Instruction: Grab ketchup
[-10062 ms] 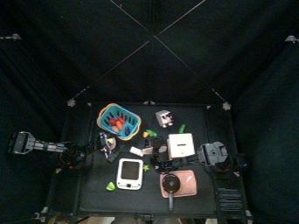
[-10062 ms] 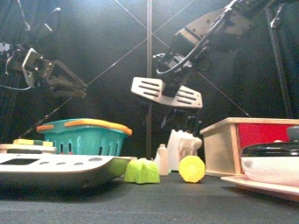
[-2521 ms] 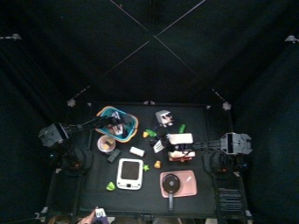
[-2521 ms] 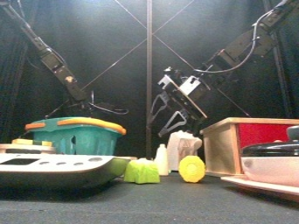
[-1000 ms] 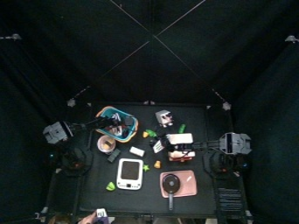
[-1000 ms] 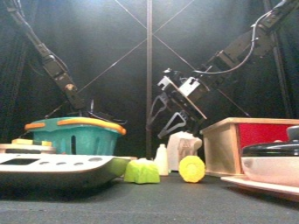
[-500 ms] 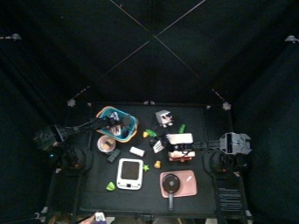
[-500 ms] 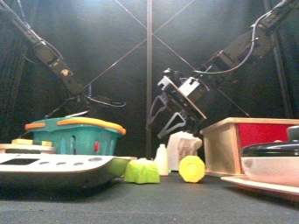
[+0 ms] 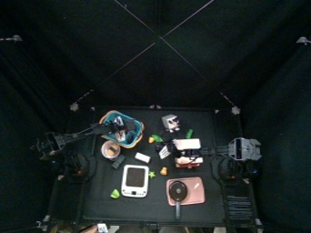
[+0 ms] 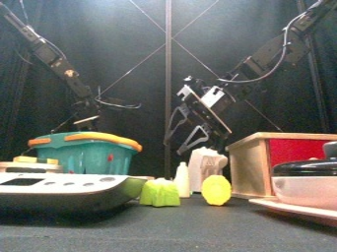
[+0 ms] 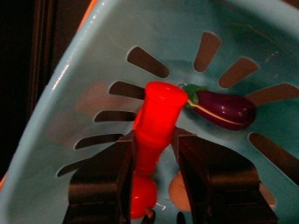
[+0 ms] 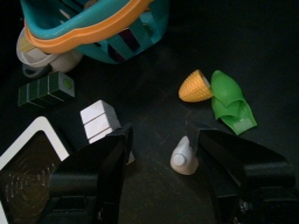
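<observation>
Here the left gripper [image 11: 155,171] hangs inside the teal basket [image 11: 82,79], its two jaws spread fairly wide to either side of the red ketchup bottle [image 11: 156,131]. Whether the pads touch it is hard to see, but the bottle looks gripped. The bottle tilts up off the slotted basket floor, beside a small purple eggplant [image 11: 225,108] that touches or nearly touches its far end. It looks like a light, hollow plastic toy: stiff, smooth, probably slippery, and long and narrow. The best hold is likely across its middle, away from the eggplant, squeezing firmly since the rounded sides could squirt out. In the top view the basket stands near the table's back-left corner. The right gripper [image 12: 163,162] hovers with jaws wide apart and empty over mid-table, above a small white bottle [image 12: 184,156].
</observation>
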